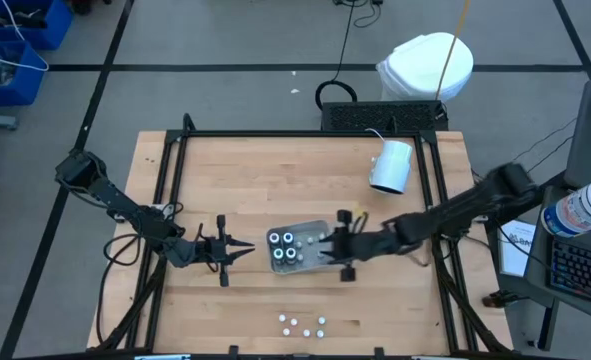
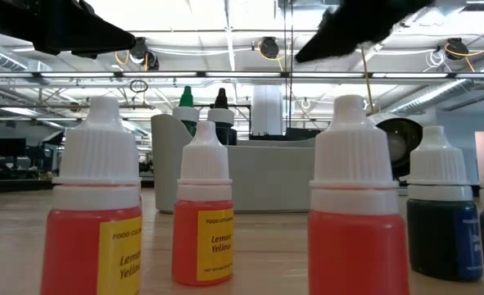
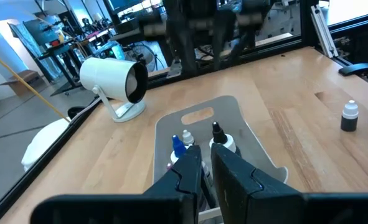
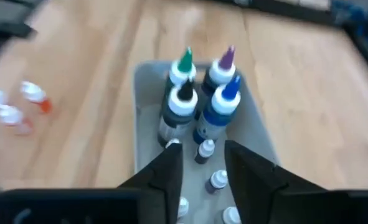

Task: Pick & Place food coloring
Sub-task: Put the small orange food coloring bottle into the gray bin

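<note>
Four food coloring bottles [image 1: 286,247] stand upright in a cluster in a grey tray [image 1: 313,230], on its floor at the end toward the table's left. Their pointed tips are green, purple, black and blue [image 4: 199,93]. A few smaller white-capped bottles [image 4: 218,179] lie in the tray's other end. My left gripper [image 1: 251,250] hovers just left of the tray, slightly open, pointing at the bottles [image 3: 199,140]. My right gripper [image 1: 323,243] is over the tray's right end, open. In the right wrist view its fingers [image 4: 202,152] stand on either side of the small bottles.
Several small white-capped bottles [image 1: 300,323] stand near the table's near edge; the low view shows them close up, some with red-orange liquid and yellow labels [image 2: 205,205], others dark. A white lamp-like device [image 1: 393,165] lies at the far right. The black frame rails [image 1: 175,200] border the table.
</note>
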